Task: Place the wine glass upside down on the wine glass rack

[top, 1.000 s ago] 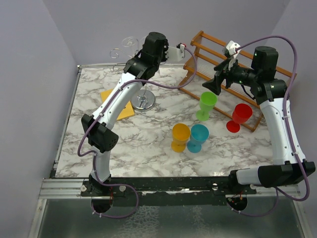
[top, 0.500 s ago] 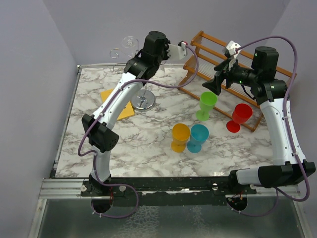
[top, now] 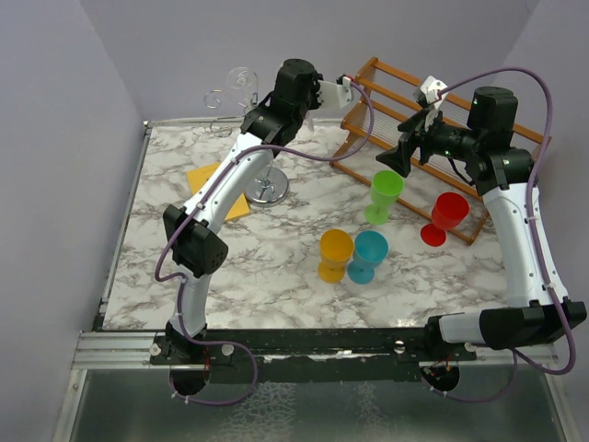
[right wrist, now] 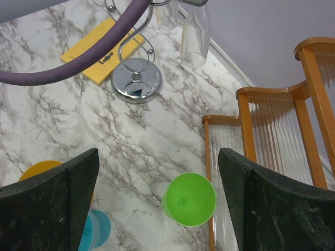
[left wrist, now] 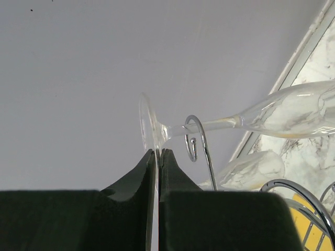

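Now, your left gripper (left wrist: 158, 152) pinched shut on foot rim of wine glass (left wrist: 293, 112); stem crosses curled hook of wine glass rack (left wrist: 198, 137), high above marble table (right wrist: 63, 115). Your right gripper (right wrist: 158, 157) spread wide, holding nothing, above green cup (right wrist: 189, 199).

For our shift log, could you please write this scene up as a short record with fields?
Glass: clear, stem through a hook of the rack
Rack: chrome wire, round base on the table
Left end effector: shut on the foot of the glass
Right end effector: open, empty, above the green cup
Other cups: red cup, orange cup, blue cup, all upright
Wooden rack: back right
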`<state>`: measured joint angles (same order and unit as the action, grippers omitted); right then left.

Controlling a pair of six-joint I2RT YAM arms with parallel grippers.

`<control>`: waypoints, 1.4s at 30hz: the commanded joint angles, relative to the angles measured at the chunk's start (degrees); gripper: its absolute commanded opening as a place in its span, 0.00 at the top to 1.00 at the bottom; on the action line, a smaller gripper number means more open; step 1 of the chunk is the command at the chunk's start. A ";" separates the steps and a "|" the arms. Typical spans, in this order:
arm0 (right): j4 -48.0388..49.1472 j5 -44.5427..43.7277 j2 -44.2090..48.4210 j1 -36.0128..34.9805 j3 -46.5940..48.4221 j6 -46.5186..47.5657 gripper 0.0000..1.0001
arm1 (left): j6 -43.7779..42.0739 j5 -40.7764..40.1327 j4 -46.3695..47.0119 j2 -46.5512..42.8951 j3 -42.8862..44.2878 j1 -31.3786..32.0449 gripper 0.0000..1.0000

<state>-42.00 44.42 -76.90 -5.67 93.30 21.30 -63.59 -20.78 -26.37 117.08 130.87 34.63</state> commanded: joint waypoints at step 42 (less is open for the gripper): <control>1.40 0.22 1.26 -0.13 -0.80 0.71 0.05 | 3.59 -0.95 0.89 0.00 2.59 -3.34 1.00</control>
<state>-42.00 44.42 -76.90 -5.67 92.79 21.32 -61.54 -21.17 -25.45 118.52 132.53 31.55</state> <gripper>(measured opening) 0.947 0.040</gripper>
